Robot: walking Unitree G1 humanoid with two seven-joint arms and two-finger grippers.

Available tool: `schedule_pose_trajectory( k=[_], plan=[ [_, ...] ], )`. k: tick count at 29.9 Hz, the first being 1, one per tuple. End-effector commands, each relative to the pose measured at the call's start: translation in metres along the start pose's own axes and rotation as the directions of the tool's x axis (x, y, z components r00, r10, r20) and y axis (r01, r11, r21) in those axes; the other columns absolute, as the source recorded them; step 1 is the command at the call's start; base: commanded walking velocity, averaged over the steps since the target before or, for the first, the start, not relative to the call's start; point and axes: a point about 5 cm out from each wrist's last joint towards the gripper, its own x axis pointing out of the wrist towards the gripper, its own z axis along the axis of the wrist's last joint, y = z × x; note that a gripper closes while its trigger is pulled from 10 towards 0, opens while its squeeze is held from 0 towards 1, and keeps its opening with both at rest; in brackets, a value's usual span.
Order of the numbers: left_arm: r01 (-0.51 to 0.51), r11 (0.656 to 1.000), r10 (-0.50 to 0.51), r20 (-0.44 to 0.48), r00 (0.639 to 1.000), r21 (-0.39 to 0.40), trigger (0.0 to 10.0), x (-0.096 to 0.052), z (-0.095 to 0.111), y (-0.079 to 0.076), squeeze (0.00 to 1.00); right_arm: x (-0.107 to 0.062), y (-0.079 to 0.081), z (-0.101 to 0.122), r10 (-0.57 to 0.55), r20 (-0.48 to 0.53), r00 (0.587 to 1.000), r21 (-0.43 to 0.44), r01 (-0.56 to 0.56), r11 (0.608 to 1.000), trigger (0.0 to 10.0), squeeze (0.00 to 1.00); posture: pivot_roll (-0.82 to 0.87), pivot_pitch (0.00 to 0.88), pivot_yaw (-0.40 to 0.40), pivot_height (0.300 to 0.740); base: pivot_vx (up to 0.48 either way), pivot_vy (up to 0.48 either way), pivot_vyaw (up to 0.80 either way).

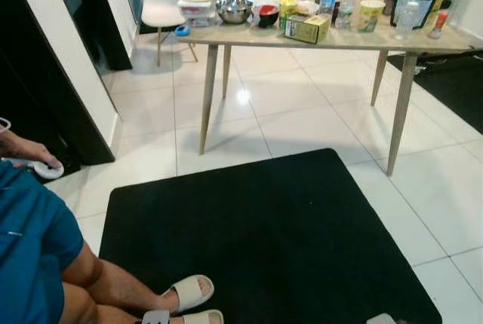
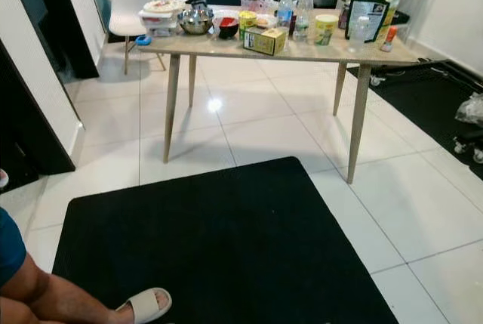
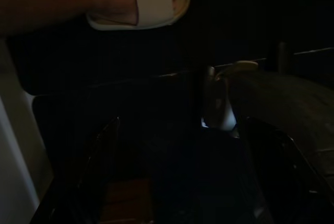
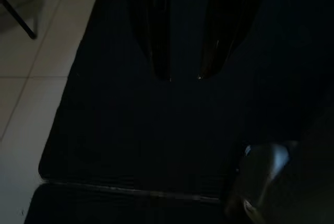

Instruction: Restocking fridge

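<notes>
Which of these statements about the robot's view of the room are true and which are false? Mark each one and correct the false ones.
1. A wooden table with groceries stands on the white tile beyond the black mat. True.
2. A metal bowl sits on the floor under the table. False: it sits on the tabletop, near its left end.
3. A person's feet in white slippers rest on the mat's near left part. True.
4. The green carton is held by the right gripper. False: it rests on the table; the right gripper hangs over the mat, holding nothing.
</notes>
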Motion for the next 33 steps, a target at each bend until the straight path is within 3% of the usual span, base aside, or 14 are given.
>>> schedule_pose_trajectory(
  k=[1, 24, 28, 33],
  plan=[
    [0.005, 1.000, -0.005, -0.023, 1.000, -0.004, 10.0, -0.0006, -0.0056, -0.0010, 0.00, -0.0003, -0.0004, -0.0041, -0.002, -0.013, 1.000, -0.011, 0.002, 1.000, 10.0, 0.00, -0.04, 0.000, -0.017, 0.740, 0.000, -0.416, 0.00],
    [-0.016, 1.000, 0.016, -0.037, 0.999, 0.001, 10.0, -0.0021, -0.0092, 0.0034, 0.00, -0.0001, -0.0002, -0.0018, 0.003, -0.007, 1.000, -0.018, -0.003, 1.000, 10.0, 0.00, -0.04, 0.000, -0.015, 0.740, 0.000, -0.437, 0.00],
    [-0.024, 1.000, 0.025, -0.044, 0.999, 0.015, 10.0, -0.0019, -0.0092, 0.0035, 0.00, 0.0000, 0.0012, -0.0016, 0.008, -0.007, 1.000, -0.016, -0.008, 1.000, 10.0, 0.00, -0.03, 0.000, -0.013, 0.740, 0.000, 0.000, 0.00],
    [-0.007, 1.000, 0.006, -0.034, 0.999, -0.022, 10.0, -0.0013, -0.0086, 0.0007, 0.00, 0.0001, 0.0027, -0.0035, 0.013, -0.013, 1.000, -0.013, -0.013, 1.000, 10.0, 0.00, -0.04, 0.000, -0.011, 0.740, 0.000, 0.000, 0.00]
  ],
)
